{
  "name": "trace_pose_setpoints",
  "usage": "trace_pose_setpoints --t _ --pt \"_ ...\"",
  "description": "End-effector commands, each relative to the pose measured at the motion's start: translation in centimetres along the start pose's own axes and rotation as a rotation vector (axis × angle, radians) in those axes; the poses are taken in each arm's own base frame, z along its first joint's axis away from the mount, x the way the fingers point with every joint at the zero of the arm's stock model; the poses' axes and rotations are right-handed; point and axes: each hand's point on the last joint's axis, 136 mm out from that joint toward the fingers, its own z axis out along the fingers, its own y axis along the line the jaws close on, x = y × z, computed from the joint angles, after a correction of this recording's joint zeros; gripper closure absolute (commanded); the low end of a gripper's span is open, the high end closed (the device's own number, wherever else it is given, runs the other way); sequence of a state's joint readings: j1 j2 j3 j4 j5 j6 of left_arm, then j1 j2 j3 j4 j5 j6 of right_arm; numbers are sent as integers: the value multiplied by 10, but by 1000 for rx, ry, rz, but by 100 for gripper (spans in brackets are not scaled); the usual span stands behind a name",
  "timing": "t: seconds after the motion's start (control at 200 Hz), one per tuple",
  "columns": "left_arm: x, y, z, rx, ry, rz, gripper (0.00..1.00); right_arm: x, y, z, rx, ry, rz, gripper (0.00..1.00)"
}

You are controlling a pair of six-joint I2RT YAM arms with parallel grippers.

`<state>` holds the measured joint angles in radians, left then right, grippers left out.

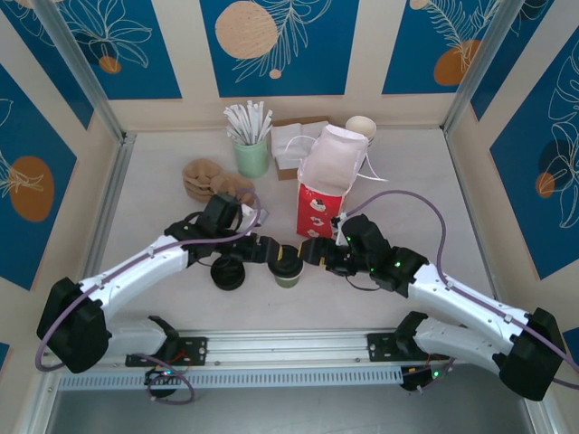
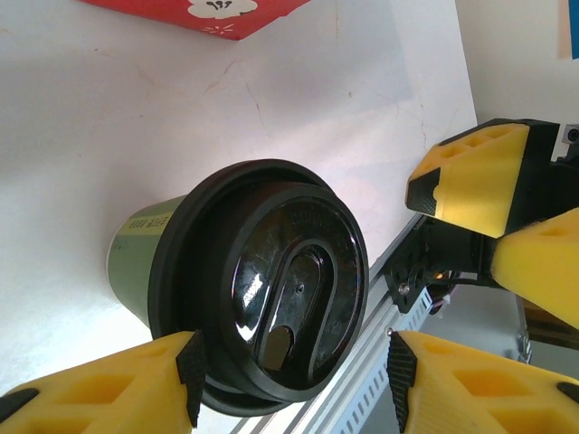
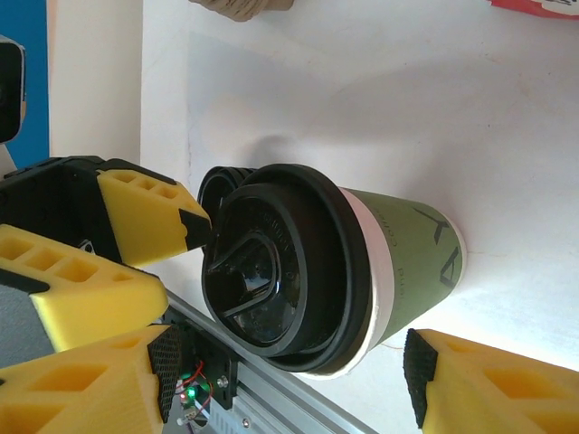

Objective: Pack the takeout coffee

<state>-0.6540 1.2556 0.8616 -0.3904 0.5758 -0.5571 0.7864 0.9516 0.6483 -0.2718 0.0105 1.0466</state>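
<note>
The coffee (image 1: 288, 271) stands upright on the surface (image 1: 163, 163) with its lid on, near the bag (image 1: 318, 210) on the side towards the arm bases, with a loose lid (image 1: 228, 273) to its left. My left claw (image 2: 294, 375) is half open at the lid's left edge. My right claw (image 3: 291, 366) is wide, its fingers by the lid's right edge, and I can't tell if they touch it.

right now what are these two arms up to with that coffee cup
Both arms meet at the takeout coffee, standing on the table just in front of the open paper bag. The left gripper and right gripper are on opposite sides of its lid with jaws open. It is not yet in the bag.
</note>
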Motion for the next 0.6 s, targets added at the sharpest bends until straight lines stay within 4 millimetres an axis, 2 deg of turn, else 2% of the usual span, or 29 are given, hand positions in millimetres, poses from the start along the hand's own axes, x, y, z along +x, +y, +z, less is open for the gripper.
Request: trace_pose_setpoints --t 0.0,0.335,0.595 --pt "-1 -11 0 24 18 38 43 2 -2 4 -6 13 -3 31" --pt "7 -16 5 27 45 50 44 5 -7 12 9 35 6 31" --pt "6 -17 -2 3 27 59 44 7 -10 16 17 48 7 32"
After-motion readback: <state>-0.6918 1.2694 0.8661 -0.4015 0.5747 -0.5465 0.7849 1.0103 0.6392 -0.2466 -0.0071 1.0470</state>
